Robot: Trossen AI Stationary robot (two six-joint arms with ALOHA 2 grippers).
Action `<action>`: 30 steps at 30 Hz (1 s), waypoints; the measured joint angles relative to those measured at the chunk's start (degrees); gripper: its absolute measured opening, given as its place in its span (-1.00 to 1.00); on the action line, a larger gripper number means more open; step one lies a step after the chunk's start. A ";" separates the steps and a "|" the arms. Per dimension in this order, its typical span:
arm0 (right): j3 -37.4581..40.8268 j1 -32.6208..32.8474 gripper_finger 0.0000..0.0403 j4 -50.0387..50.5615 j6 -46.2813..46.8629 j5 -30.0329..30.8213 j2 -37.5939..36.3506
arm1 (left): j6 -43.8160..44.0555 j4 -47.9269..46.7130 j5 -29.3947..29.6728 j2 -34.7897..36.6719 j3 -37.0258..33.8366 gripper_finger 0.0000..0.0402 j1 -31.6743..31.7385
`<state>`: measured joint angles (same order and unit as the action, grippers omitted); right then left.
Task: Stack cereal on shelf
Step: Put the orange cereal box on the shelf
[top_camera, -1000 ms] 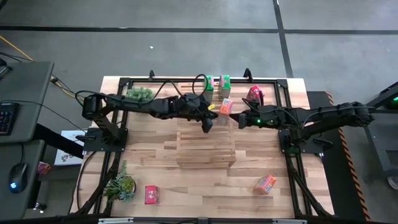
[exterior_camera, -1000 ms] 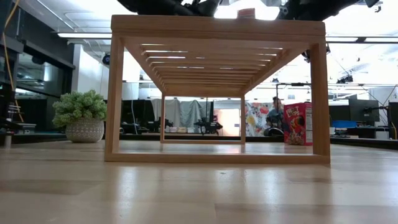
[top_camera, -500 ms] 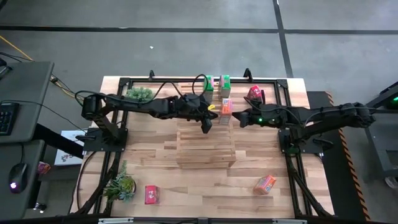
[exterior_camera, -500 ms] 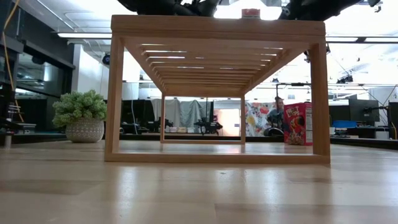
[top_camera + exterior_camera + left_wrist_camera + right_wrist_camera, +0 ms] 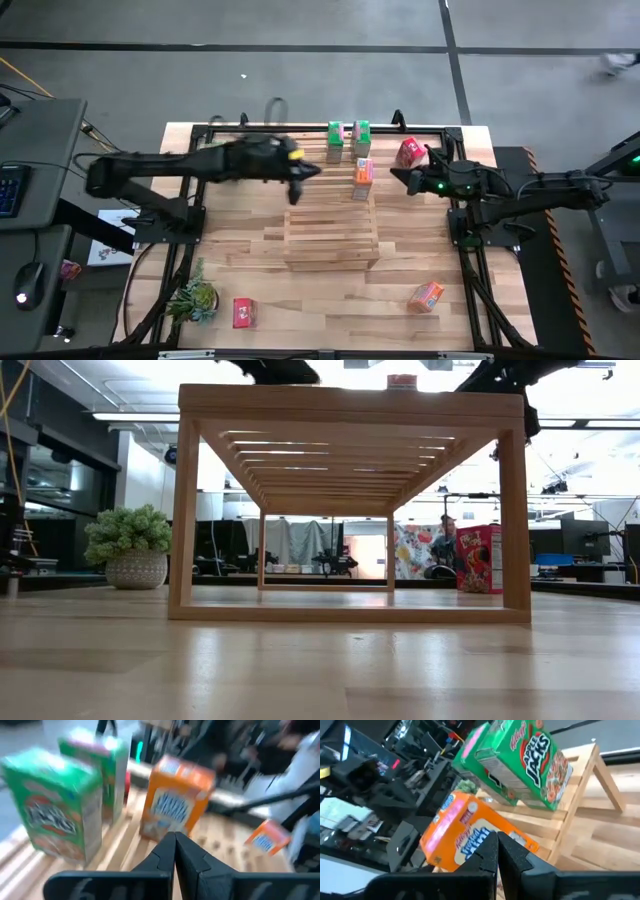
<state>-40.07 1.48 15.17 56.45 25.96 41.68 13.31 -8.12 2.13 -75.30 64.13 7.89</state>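
A: Grippers both pulling off the shelf [image 5: 330, 235] now! Left gripper [image 5: 295, 190] has swung back from the rack's far end toward its own side, jaws pinched shut on nothing.

B: Right gripper [image 5: 408, 178] too: it was up against the orange box [image 5: 363, 172] a moment ago, now it sits well apart, closed and empty, near the red box [image 5: 407, 151] on the table.

A: And that orange box stands upright on the shelf's right edge, just beside the two green boxes [image 5: 348, 133].

B: So three look stacked. I'd call that placement finished.

A: Three left: the red one by the right arm, another red [image 5: 242, 312] at the near left, an orange [image 5: 426, 295] at the near right, both well apart from the rack.
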 joint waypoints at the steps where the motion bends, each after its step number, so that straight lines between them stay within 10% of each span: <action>1: 0.00 0.00 -1.00 0.07 -0.29 0.39 -0.10 | 0.05 1.88 0.20 2.91 -2.05 -1.00 -0.19; 11: 0.00 -3.26 -1.00 0.01 -2.87 -0.01 -0.17 | 6.00 10.53 1.42 27.39 -17.12 -1.00 -0.99; 20: 0.00 -5.87 -0.94 0.03 -1.19 -5.37 -0.17 | 6.11 9.72 1.53 33.81 -20.27 -1.00 -0.99; 30: -2.33 -8.63 0.03 11.54 4.38 -27.93 -0.01 | 6.09 9.28 1.52 33.48 -20.27 -1.00 -0.99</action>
<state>-42.41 -7.16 26.72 60.82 -1.97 41.67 19.40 1.17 3.65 -41.82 43.86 6.90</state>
